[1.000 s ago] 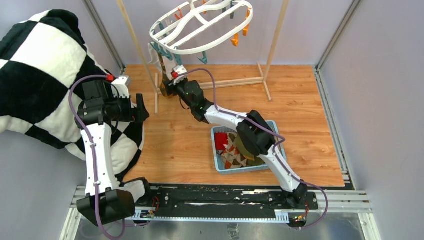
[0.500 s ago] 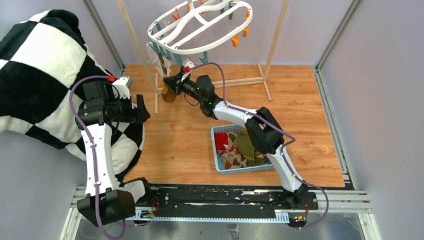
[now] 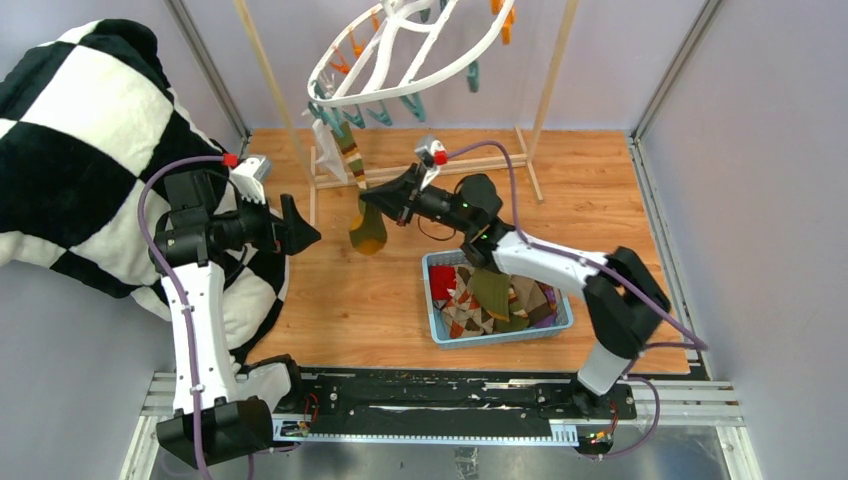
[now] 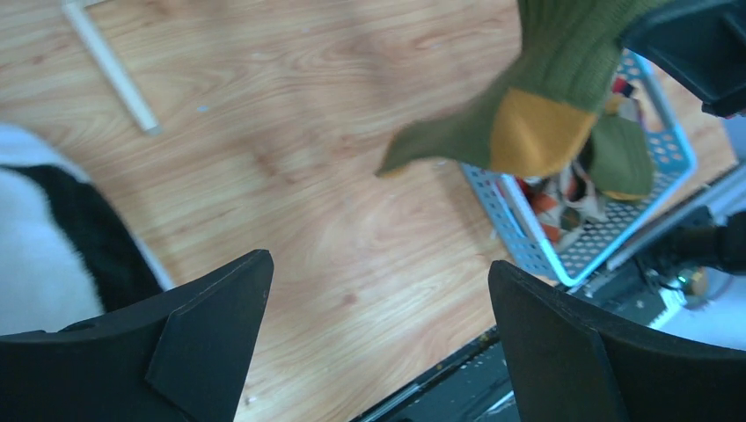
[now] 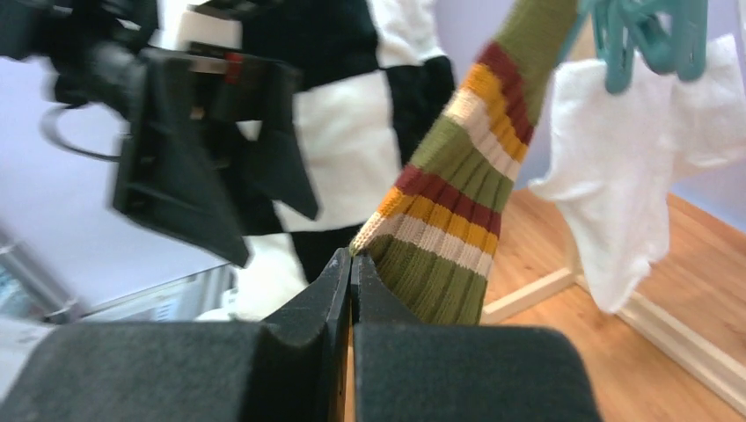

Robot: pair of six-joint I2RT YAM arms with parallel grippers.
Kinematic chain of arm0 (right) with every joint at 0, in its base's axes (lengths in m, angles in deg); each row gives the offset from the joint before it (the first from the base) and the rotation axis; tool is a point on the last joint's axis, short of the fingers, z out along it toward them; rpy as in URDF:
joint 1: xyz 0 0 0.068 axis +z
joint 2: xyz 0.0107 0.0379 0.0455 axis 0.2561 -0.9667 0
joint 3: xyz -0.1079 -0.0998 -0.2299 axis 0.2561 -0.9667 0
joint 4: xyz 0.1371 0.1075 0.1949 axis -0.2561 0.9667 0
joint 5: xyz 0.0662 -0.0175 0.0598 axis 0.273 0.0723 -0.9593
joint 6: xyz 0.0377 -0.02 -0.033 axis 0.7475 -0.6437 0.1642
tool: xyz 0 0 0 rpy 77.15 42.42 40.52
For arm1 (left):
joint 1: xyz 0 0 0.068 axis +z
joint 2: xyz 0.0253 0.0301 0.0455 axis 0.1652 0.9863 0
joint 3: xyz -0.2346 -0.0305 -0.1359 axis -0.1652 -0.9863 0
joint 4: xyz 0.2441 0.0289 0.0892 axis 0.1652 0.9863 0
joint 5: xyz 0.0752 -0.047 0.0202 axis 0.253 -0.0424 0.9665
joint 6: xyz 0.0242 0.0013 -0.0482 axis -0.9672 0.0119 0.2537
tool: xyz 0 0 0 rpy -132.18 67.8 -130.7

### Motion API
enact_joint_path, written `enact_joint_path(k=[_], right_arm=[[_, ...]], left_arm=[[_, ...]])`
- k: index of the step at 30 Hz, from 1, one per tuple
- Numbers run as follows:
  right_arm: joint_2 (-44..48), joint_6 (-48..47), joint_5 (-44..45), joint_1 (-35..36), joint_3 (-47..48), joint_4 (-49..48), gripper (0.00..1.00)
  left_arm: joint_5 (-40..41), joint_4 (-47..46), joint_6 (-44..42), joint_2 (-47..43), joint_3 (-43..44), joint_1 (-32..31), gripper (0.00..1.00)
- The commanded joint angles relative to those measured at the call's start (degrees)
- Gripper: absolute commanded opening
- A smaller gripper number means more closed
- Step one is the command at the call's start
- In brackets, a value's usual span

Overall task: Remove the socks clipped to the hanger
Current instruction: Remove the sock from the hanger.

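Bright, even overhead light fills the top view; the light wooden table [image 3: 340, 290] shows only soft shadows under the 2 arms. In the left wrist view the olive ribbed sock with a mustard heel [image 4: 537, 132] is smeared with blur. In the right wrist view the right gripper's black fingers [image 5: 475, 369] are out of focus, the black-and-white checked blanket [image 5: 352, 132] behind is soft, and the sock's stripes are sharp.

striped sock [image 5: 449, 220]: showing ribbed knit cloth, matt
hanger [image 3: 445, 73]: looking like smooth glossy plastic
desk [image 3: 600, 200]: showing smooth wood grain, faintly shining
basket [image 3: 500, 336]: looking like perforated matt plastic
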Motion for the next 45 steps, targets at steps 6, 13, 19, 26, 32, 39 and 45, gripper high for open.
enact_joint_path(k=[6, 13, 19, 26, 32, 39, 45], right_arm=[[20.1, 12.7, -10.7, -3.8, -14.6, -0.8, 0.0], [21.8, 18.2, -13.8, -4.5, -14.6, -2.3, 0.0], [18.5, 25.2, -13.6, -4.3, -13.7, -9.7, 0.0], [12.5, 33.4, -15.6, -3.2, -11.8, -18.2, 0.0], [11.1, 36.6, -16.6, -2.7, -11.1, -22.0, 0.0], [11.7, 36.8, -16.0, -2.5, -10.4, -21.2, 0.0], [10.4, 38.2, -16.1, -2.0, -9.1, -21.2, 0.0]], left_arm=[[-10.4, 0.4, 0.9, -3.3, -0.2, -11.3, 1.0], [-11.3, 0.5, 0.9, 0.5, 2.5, -20.4, 1.0], [-11.0, 0.5, -0.3, 3.2, 4.8, -25.8, 1.0], [-12.5, 0.5, -1.1, 5.9, 5.9, -29.3, 1.0], [-13.5, -0.1, -0.8, 9.1, 8.3, -29.6, 1.0], [-15.5, -0.4, -1.5, 9.0, 6.1, -31.0, 1.0], [-13.4, -5.2, 3.0, 7.8, 2.6, -32.0, 0.9]])
